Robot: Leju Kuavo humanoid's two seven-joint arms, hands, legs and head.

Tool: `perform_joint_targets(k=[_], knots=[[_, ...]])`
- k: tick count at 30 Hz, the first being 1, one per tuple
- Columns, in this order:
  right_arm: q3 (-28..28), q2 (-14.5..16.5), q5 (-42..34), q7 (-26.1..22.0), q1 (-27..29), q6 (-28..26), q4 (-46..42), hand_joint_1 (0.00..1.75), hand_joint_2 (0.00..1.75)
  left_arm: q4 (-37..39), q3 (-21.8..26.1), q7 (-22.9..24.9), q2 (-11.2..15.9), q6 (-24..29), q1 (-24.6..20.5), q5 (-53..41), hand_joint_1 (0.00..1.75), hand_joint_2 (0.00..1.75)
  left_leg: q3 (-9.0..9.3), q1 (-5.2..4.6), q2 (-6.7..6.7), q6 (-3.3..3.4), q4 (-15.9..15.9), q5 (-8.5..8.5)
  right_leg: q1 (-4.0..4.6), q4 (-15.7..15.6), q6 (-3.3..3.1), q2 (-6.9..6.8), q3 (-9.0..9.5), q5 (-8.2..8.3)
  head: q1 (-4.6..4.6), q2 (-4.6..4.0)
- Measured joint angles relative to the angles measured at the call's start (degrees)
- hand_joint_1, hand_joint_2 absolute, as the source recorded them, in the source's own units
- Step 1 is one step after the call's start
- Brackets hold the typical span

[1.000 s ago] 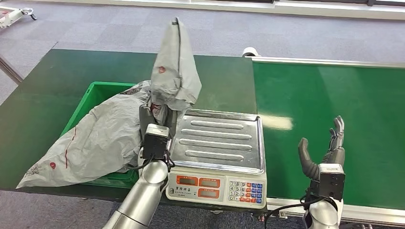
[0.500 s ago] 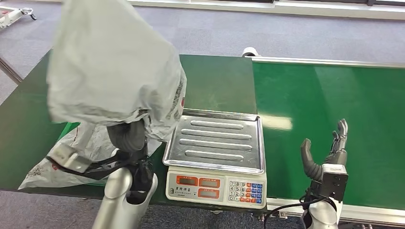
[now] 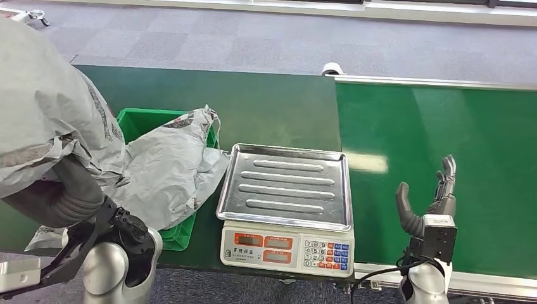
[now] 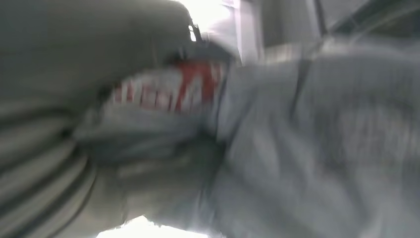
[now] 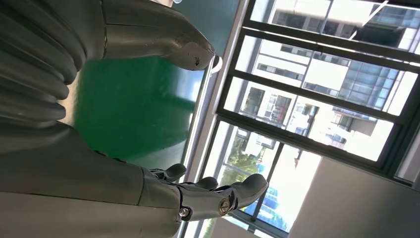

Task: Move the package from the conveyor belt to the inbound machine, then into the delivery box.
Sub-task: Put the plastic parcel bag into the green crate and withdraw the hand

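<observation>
A large grey plastic package (image 3: 44, 126) hangs close to the camera at the far left, held up by my left hand (image 3: 60, 199), whose fingers are hidden under it. The left wrist view shows the same package (image 4: 307, 139), blurred, with red print, pressed against the hand's ribbed cover (image 4: 44, 148). A second grey package (image 3: 171, 171) lies across the green delivery box (image 3: 142, 121). My right hand (image 3: 430, 202) stands upright and open, holding nothing, over the near edge of the conveyor belt (image 3: 443, 120). Its thumb and fingers (image 5: 213, 193) are spread apart.
The weighing scale (image 3: 285, 190), with a bare steel tray and a keypad front, stands between the box and the belt. A dark green table (image 3: 272, 107) carries the box and scale. Grey carpet lies beyond.
My left arm has swung the held package from above the box and scale leftward and nearer the camera. The second package in the box is uncovered now. The right hand barely moved.
</observation>
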Motion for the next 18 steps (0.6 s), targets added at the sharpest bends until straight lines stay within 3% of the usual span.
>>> perform_joint_targets(k=[2,4,8,13,18], knots=[[0.02,-0.02,0.07,0.0,0.02,-0.02,0.02,0.0,1.75,0.08,-0.62,0.02,0.63,2.75,-0.03,-2.46,1.75,1.75,0.01,-0.01,0.01,0.0,0.0,-0.01,-0.01,0.0,0.01,0.0,0.0,-0.01,0.0,0.0],[0.03,-0.02,0.51,0.05,0.33,0.05,-0.06,0.0,1.75,2.41,0.08,0.34,0.63,7.44,-0.4,-11.02,1.75,1.75,0.02,-0.01,0.0,0.0,0.0,-0.01,-0.01,-0.01,0.01,-0.01,0.0,-0.02,-0.01,0.0],[0.04,0.01,2.27,0.79,1.29,1.12,-0.77,0.0,1.75,12.55,10.69,4.03,-2.12,10.72,-3.87,-37.77,1.75,1.75,0.08,-0.01,0.04,-0.02,0.0,0.0,-0.02,-0.01,-0.02,0.0,0.05,0.02,0.0,0.0],[0.02,-0.04,2.97,1.19,2.23,1.85,-1.22,0.0,1.75,21.12,23.42,10.79,-3.3,11.14,-6.38,-48.38,1.75,1.75,0.18,0.03,0.37,-0.09,0.0,-0.01,0.04,0.0,-0.1,0.22,0.0,0.09,0.0,0.0],[0.0,-0.15,3.31,1.41,2.94,2.1,-1.59,0.0,1.75,26.29,29.93,20.81,-3.16,11.17,-6.97,-55.96,1.75,1.75,0.14,0.04,0.32,-0.09,0.0,-0.02,0.04,0.01,-0.13,0.21,-0.03,0.05,0.0,0.0]])
